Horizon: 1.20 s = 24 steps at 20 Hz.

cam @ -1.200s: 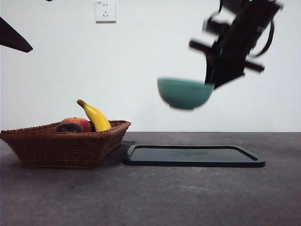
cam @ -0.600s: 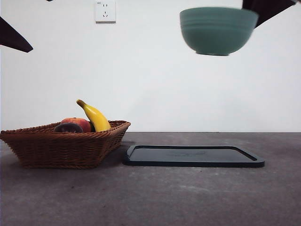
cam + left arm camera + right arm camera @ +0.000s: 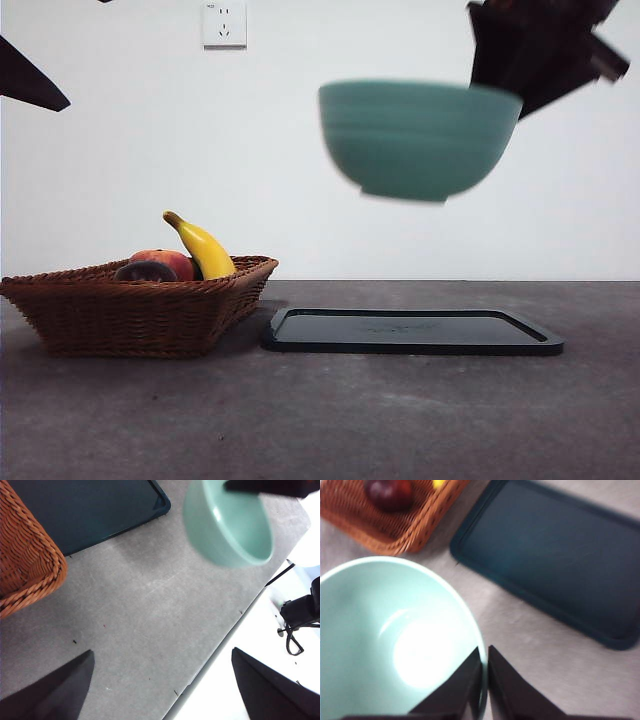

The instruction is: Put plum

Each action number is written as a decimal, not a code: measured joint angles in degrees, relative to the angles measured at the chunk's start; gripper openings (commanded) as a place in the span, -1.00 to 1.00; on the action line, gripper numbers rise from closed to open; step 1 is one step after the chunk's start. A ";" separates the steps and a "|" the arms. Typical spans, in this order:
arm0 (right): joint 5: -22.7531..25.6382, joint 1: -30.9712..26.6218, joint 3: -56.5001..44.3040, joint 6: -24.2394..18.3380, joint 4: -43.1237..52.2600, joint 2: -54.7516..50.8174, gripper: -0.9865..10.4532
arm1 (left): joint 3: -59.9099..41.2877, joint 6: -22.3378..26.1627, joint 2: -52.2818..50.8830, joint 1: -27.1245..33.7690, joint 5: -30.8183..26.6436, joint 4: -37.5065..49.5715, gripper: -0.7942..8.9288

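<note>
Front view: right gripper (image 3: 500, 95), jaws pinched on the rim of a teal bowl (image 3: 415, 140), hangs high; plum (image 3: 146, 271) lies in the wicker basket (image 3: 130, 315), well apart at eight o'clock.

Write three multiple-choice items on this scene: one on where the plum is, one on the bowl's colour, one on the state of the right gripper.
1. Where is the plum?
A. In the basket
B. On the tray
C. In the bowl

2. What colour is the bowl?
A. Red
B. Green
C. Yellow

3. What is the right gripper doing?
A. Open over the basket
B. Resting on the tray
C. Shut on the bowl's rim, holding it in the air

Key: 1 A, it lies among the fruit in the basket. 2 B, all views show it green. 3 C, the right wrist view shows its jaws pinching the rim.
</note>
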 measured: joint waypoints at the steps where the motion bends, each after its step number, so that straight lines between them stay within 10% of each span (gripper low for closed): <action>1: 0.00 0.66 -2.08 0.42 1.73 0.00 -0.81 | 0.00 0.00 0.00 0.00 0.00 0.00 0.06; 24: 1.57 3.10 -14.67 4.11 16.50 11.34 -0.81 | 0.00 0.02 0.00 0.00 0.00 -0.79 0.06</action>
